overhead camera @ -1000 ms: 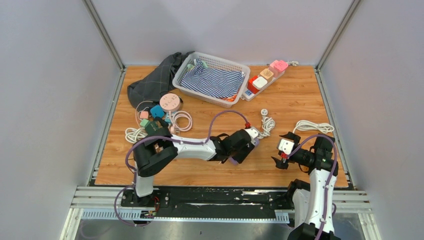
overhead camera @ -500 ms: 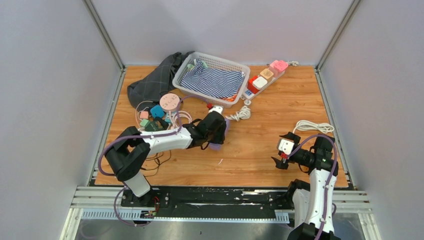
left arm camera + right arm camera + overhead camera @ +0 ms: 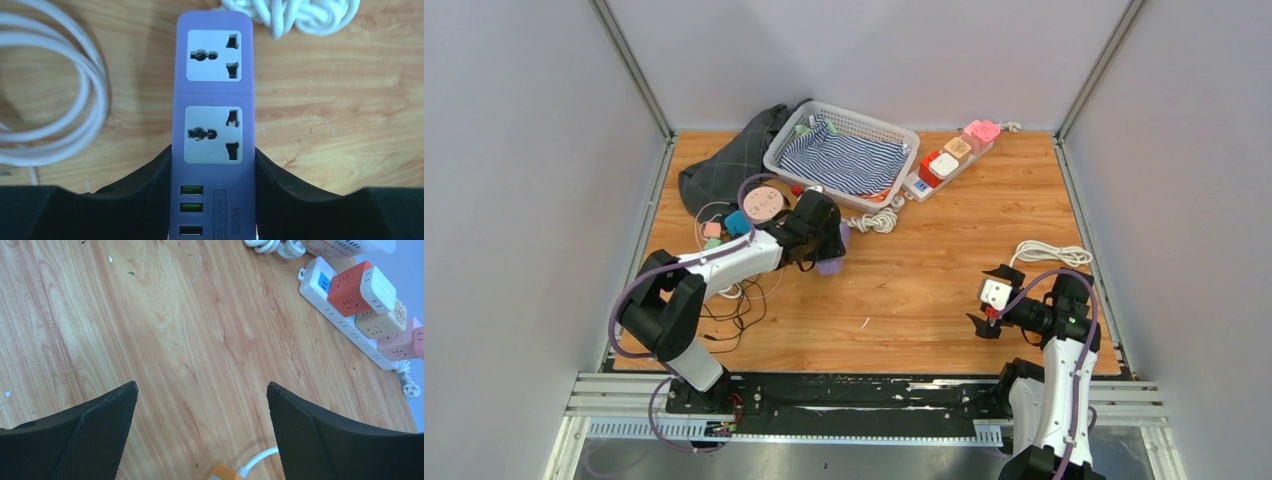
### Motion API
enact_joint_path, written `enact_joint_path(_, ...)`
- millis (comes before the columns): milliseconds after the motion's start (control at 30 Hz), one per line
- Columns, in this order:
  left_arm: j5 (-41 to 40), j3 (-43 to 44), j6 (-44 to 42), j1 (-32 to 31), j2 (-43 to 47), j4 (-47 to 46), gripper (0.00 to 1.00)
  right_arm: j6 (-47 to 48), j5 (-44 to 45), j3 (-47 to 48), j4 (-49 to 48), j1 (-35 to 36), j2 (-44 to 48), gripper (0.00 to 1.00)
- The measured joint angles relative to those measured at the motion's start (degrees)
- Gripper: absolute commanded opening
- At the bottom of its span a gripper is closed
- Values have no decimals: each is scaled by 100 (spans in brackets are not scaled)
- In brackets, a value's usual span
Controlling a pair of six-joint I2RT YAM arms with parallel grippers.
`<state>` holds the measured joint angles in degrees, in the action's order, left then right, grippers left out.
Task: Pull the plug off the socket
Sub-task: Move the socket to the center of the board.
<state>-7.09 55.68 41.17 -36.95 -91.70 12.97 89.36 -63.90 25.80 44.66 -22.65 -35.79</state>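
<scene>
Left claw (image 3: pixel 213 156) grips purple power strip (image 3: pixel 214 90).

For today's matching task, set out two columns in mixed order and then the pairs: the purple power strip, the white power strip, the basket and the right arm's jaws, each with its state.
1. purple power strip
2. white power strip
3. basket
4. right arm's jaws

A. holds a striped cloth
B. open above the table
C. clamped in the left arm's jaws
D. carries coloured cube plugs

Pairs: 1-C, 2-D, 3-A, 4-B
</scene>
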Motion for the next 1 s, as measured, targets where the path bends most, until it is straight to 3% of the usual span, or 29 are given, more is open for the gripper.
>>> enact_joint_path(267,184,660,44,632,-37,420,30,50,-42,0,39,-7,0,100)
enact_joint_path(633,243,977,136,684,-433,702,37,160,-120,0,175,-120,0,100)
enact_joint_path(833,308,1403,122,688,-745,1078,48,216,-157,0,247,-151,0,100)
enact_joint_path(867,332,1478,109,688,-813,1128,59,223,-162,0,264,-151,0,100)
enact_joint_path(900,356,1523,98,688,-863,1165,63,234,-164,0,282,-151,0,100)
enact_joint_path(933,382,1550,81,688,-896,1207,93,240,-164,0,293,-151,0,100)
enact_joint_path(1000,444,1563,15,688,-942,1294,100,260,-166,0,299,-153,0,100)
